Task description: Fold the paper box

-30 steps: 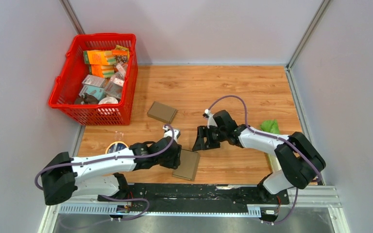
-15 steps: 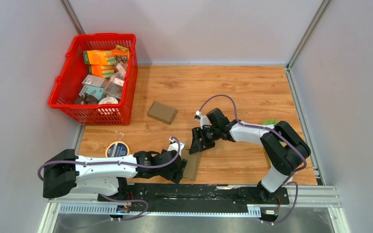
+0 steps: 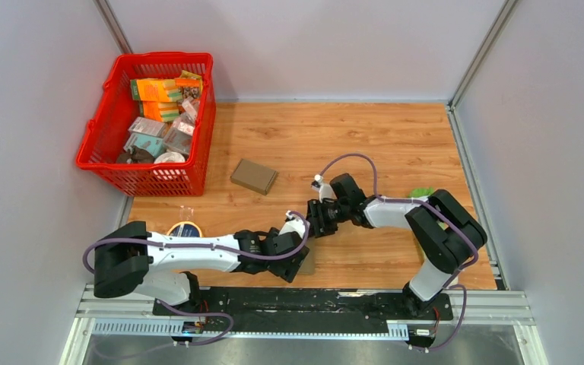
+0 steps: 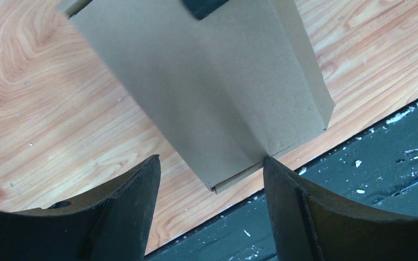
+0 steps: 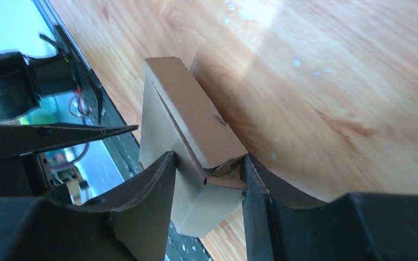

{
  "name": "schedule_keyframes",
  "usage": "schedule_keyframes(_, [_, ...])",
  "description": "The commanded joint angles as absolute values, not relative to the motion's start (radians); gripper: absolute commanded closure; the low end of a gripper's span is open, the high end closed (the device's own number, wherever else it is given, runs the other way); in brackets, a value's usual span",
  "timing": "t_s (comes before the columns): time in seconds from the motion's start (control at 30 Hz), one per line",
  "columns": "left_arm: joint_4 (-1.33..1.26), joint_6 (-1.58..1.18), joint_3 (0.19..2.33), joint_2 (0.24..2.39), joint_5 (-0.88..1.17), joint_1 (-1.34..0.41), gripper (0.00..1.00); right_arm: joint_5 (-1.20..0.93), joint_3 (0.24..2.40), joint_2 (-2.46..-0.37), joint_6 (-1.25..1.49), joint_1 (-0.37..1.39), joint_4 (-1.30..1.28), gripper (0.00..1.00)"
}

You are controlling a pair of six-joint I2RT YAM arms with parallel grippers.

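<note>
Paper box [image 5: 190, 114] sits pinched in the right jaws; left jaws gape wide at its edge.

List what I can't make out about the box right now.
Left wrist: the paper box runs off the top edge at its far end.
Top external: the left gripper covers nearly all of the box, so its shape is unreadable.
Right wrist: the right gripper pinches one end, and its fingers hide the flaps there.

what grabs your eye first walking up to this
The brown cardboard box pinched in the right gripper near the table's front edge, with the left gripper open at its other end. Then the red basket full of packets at the far left.
</note>
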State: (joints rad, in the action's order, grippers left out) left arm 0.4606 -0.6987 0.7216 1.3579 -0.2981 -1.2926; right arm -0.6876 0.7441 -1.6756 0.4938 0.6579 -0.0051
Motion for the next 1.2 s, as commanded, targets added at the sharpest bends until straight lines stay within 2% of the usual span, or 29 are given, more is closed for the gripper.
schedule_keyframes(0.0, [0.413,-0.614,0.697,1.346,-0.399,-1.235,0.24,-0.814,0.592,-1.647,0.809,0.626,0.313,0.65])
schedule_keyframes(0.1, [0.348,-0.592,0.652,1.298,-0.344,-1.232,0.24,-0.853,0.536,-1.655,0.963,0.62,0.505,0.71])
schedule_keyframes(0.17, [0.362,-0.592,0.647,1.26,-0.344,-1.233,0.22,-0.85,0.517,-1.643,1.084,0.618,0.532,0.7])
schedule_keyframes(0.4, [0.342,-0.454,0.633,0.898,-0.357,-1.241,0.21,-0.709,0.571,-1.493,1.149,0.612,0.039,0.68])
schedule_keyframes(0.5, [0.325,-0.33,0.681,0.862,-0.312,-1.252,0.21,-0.661,0.612,-1.468,1.178,0.607,-0.125,0.68])
schedule_keyframes(0.6, [0.308,-0.201,0.731,0.914,-0.272,-1.296,0.22,-0.638,0.682,-1.465,1.189,0.604,-0.309,0.68])
schedule_keyframes(0.83, [0.259,0.026,0.795,1.083,-0.428,-1.462,0.21,-0.598,0.742,-1.448,1.278,0.588,-0.511,0.66])
schedule_keyframes(0.97, [0.238,0.052,0.816,1.19,-0.508,-1.502,0.21,-0.569,0.77,-1.417,1.315,0.588,-0.601,0.65])
schedule_keyframes(1.17, [0.19,0.08,0.847,1.288,-0.506,-1.554,0.21,-0.5,0.798,-1.384,1.344,0.588,-0.715,0.65])
